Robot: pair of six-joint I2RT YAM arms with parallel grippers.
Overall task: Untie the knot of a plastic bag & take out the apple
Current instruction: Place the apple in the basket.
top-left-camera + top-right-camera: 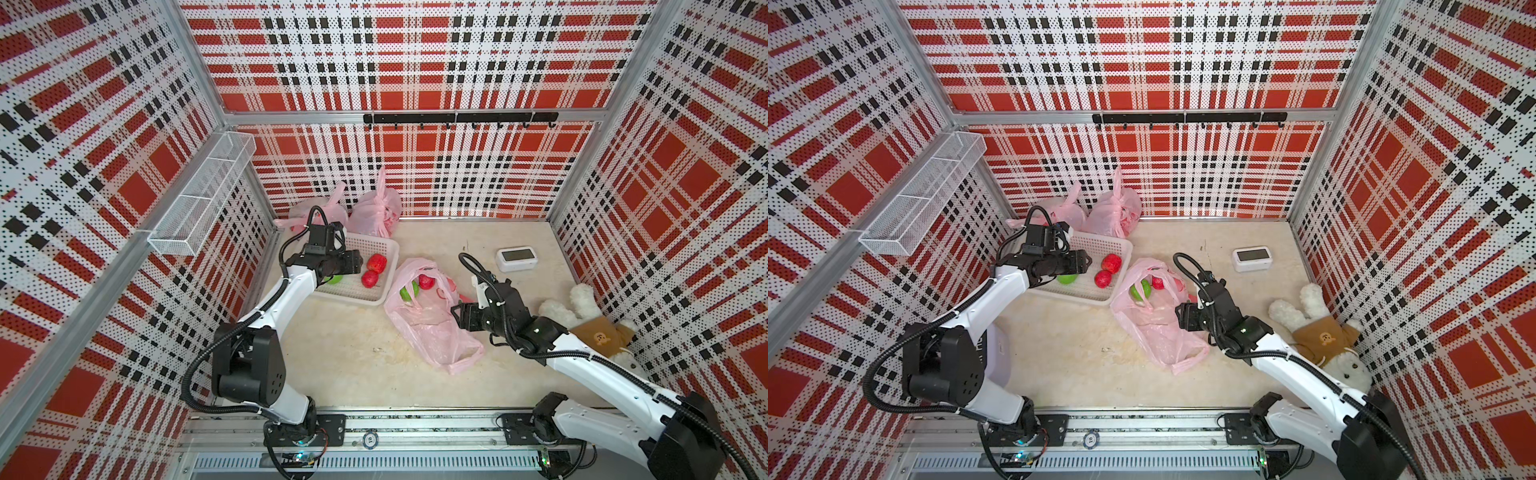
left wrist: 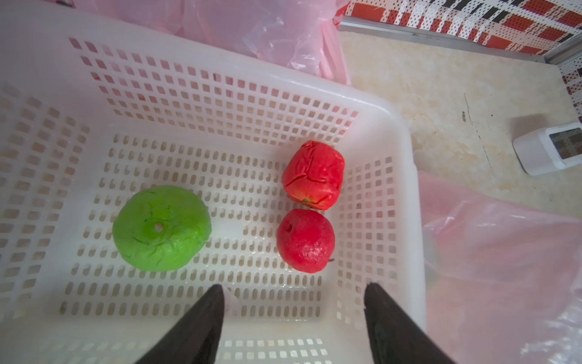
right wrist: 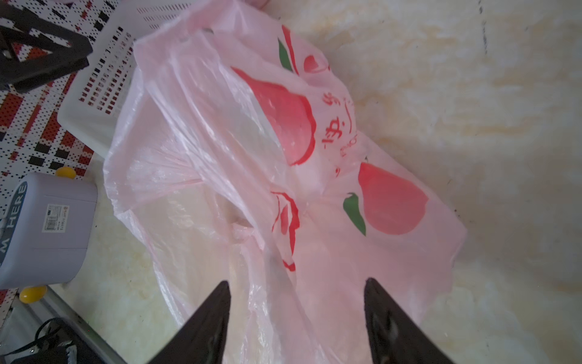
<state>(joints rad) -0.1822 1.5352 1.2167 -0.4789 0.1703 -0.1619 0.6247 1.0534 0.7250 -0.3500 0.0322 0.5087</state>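
Bag [image 3: 239, 141] lies slack under and just ahead of my right gripper [image 3: 296, 282], jaws apart, empty. Left gripper [image 2: 294, 286] spread too, over basket [image 2: 406, 176]; green apple [image 2: 160, 228] ahead inside.

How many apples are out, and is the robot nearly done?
Done: the middle bag is untied; a green apple and two red apples sit in the basket. In hand: nothing, the left gripper over the basket and the right gripper over that bag are both open. Left: a green fruit and a red fruit inside it, and two back bags look knotted.
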